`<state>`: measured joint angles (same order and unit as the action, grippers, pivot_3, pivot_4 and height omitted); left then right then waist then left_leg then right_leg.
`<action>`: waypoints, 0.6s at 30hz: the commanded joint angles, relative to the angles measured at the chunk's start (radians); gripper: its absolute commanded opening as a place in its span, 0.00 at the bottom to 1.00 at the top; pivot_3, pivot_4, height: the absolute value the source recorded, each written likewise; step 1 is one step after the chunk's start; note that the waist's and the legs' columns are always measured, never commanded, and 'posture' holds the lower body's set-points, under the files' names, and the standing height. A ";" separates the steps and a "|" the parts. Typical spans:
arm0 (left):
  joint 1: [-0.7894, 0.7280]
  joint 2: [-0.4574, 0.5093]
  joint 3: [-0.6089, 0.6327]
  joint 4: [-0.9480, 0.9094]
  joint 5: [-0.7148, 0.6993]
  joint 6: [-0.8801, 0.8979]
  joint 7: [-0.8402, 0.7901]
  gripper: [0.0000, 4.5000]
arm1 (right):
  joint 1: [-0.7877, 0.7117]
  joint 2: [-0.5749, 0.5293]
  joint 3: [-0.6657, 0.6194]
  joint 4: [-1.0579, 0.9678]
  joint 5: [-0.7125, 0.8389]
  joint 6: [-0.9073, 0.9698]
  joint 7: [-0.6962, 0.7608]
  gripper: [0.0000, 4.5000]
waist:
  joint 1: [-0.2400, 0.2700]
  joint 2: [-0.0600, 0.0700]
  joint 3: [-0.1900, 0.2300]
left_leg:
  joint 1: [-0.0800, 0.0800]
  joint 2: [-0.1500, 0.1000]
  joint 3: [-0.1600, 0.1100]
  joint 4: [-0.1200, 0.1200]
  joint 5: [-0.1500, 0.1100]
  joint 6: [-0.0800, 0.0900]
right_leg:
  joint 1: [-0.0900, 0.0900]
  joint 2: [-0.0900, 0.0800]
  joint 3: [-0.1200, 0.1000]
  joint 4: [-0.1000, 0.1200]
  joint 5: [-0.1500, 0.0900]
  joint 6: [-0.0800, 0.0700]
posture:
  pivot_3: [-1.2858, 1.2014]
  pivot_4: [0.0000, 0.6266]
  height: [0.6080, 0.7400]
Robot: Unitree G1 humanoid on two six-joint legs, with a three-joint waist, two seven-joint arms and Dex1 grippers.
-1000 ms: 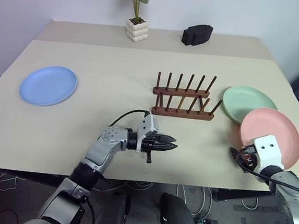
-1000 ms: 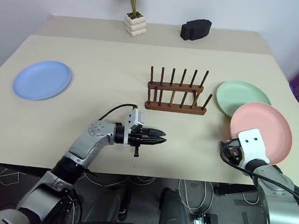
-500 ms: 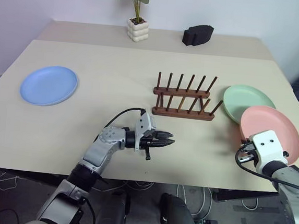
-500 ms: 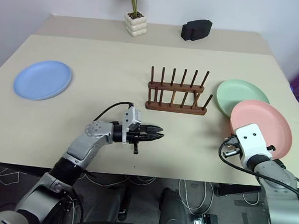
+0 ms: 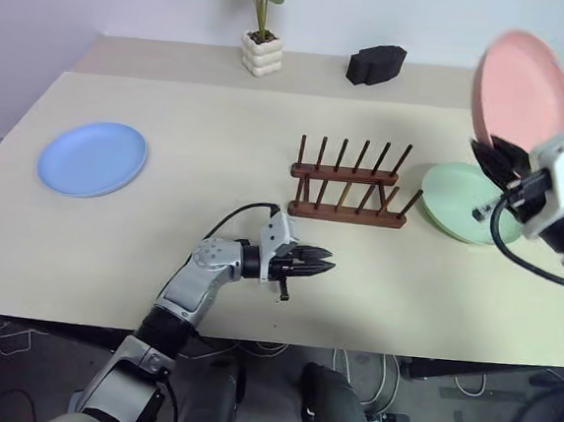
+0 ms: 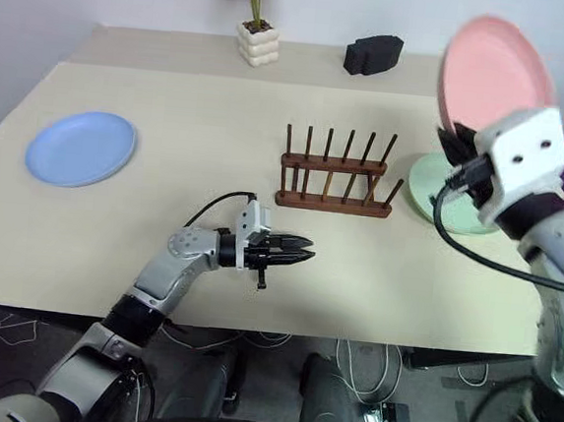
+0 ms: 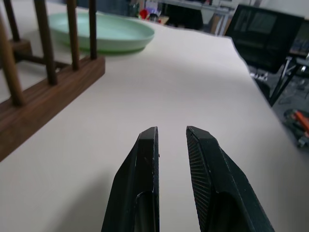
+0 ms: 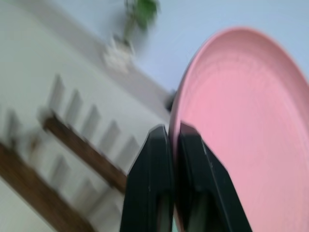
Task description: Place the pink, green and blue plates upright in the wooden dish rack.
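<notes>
Plates remain out of the wooden dish rack (image 5: 349, 182), which stands empty at the table's (image 5: 221, 117) centre. Nearest the camera, the left gripper (image 5: 324, 267) hovers over the table in front of the rack, its fingers (image 7: 145, 159) a narrow gap apart and grasping nothing; its wrist view catches just a corner of the rack and the green plate (image 7: 104, 31) beyond. At 3 o'clock from the rack the green plate lies flat, its near rim partly hidden behind the right gripper (image 6: 458, 145), which is clenched on the rim of the pink plate (image 5: 525, 89). That plate now stands nearly upright in the air, above the green one; a second ago it lay low at the table's right front corner. The right wrist view is blurred, rack pegs reduced to smears. Well apart at 9 o'clock, the blue plate (image 5: 92, 159) lies flat. At 12 o'clock, against the wall, stand a potted plant (image 5: 258, 26) and a black object (image 5: 376, 64) too indistinct to identify.
</notes>
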<state>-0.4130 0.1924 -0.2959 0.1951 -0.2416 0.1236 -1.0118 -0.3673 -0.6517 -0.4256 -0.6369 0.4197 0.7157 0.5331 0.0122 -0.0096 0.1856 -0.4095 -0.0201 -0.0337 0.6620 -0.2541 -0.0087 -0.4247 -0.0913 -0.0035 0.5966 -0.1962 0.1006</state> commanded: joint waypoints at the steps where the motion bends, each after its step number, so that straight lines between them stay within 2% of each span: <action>1: 0.003 -0.002 0.013 -0.028 0.003 -0.020 0.020 0.21 | -0.134 0.103 -0.032 0.039 0.216 0.033 -0.038 0.01 | -0.001 0.000 0.000 | 0.000 0.000 0.001 0.000 0.000 0.000 | 0.000 0.000 0.000 0.000 0.000 0.000 | 0.52 0.24 0.98; 5: 0.013 0.007 0.020 -0.042 0.005 -0.021 0.037 0.21 | -0.174 0.147 -0.036 0.096 0.380 0.092 -0.042 0.01 | 0.003 0.000 0.000 | 0.000 0.000 0.000 0.001 0.000 0.000 | 0.000 -0.001 0.000 0.000 0.000 0.000 | 0.52 0.24 0.98; 8: 0.018 0.013 0.025 -0.051 0.003 -0.017 0.049 0.21 | -0.163 0.143 -0.002 0.140 0.436 0.109 -0.020 0.01 | 0.000 0.001 0.000 | 0.000 0.000 0.001 0.001 0.000 0.000 | 0.000 -0.002 0.000 0.001 0.000 0.000 | 0.52 0.24 0.98; 18: 0.023 0.030 0.038 -0.065 -0.004 -0.006 0.064 0.21 | -0.131 0.143 0.069 0.290 0.417 0.041 0.031 0.01 | -0.001 0.001 0.000 | 0.000 0.000 0.001 0.000 0.000 0.000 | 0.000 -0.002 0.000 0.001 0.000 0.000 | 0.52 0.24 0.98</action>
<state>-0.3950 0.2223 -0.2765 0.1729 -0.2308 0.1219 -0.9516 -0.4928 -0.5061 -0.3442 -0.3530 0.8280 0.7907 0.5480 0.0109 -0.0089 0.1858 -0.4091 -0.0205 -0.0325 0.6625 -0.2542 -0.0084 -0.4251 -0.0929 -0.0035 0.5976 -0.1960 0.1004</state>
